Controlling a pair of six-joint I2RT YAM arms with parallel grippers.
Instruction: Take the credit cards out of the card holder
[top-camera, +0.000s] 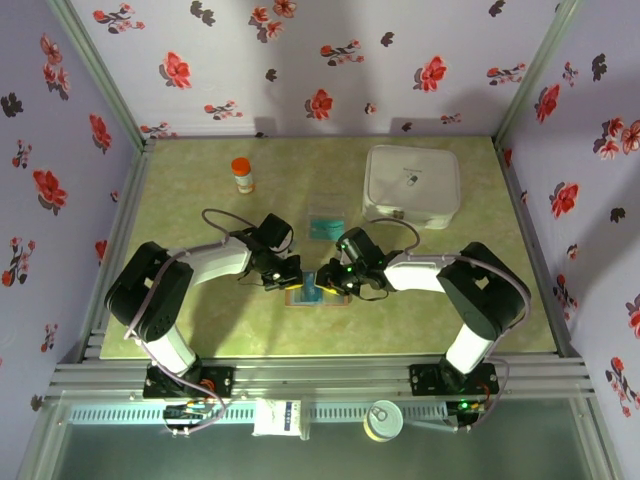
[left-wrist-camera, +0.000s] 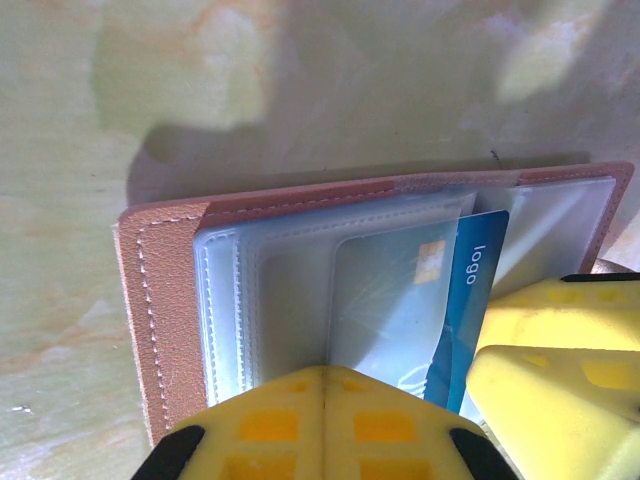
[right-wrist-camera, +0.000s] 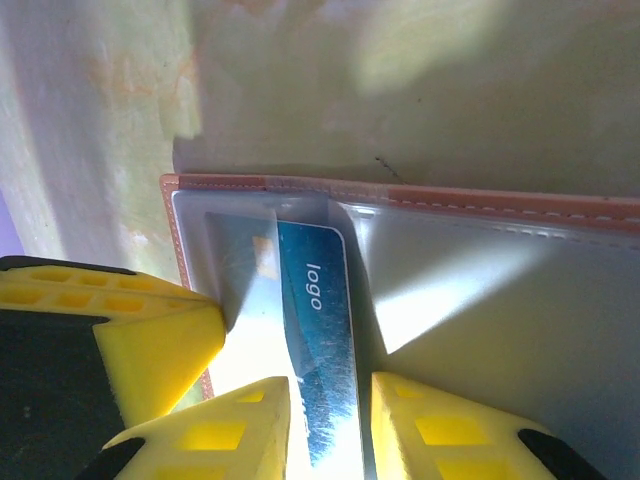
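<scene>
Near the near edge of the table (top-camera: 200, 330), about midway between its left and right edges, the card holder (top-camera: 300, 298) lies opened flat with its clear sleeves facing up and its reddish-brown rim showing around them.

1. Left claw (left-wrist-camera: 325, 400): clenched, with its 2 yellow pads pressed together and nothing visible between them. The tips sit on the near side of the holder's left half.
2. Right claw (right-wrist-camera: 330, 400): jaws part-way apart, with 1 finger on either side of a blue credit card (right-wrist-camera: 315, 320). Whether the fingers touch the card cannot be told.
3. The blue card bears the word "logo". It lies in the holder's sleeve area, partly under clear plastic, and its near end passes between the right claw's fingers.
4. The 2 claws stand just beside each other over the holder.
5. A second teal card (top-camera: 326, 229) lies toward the middle of the table, against a clear rectangle (top-camera: 325, 213).
6. An orange pill bottle (top-camera: 242, 175) stands upright toward the far-left corner.
7. A white lidded container (top-camera: 411, 185) sits at the far-right corner.
</scene>
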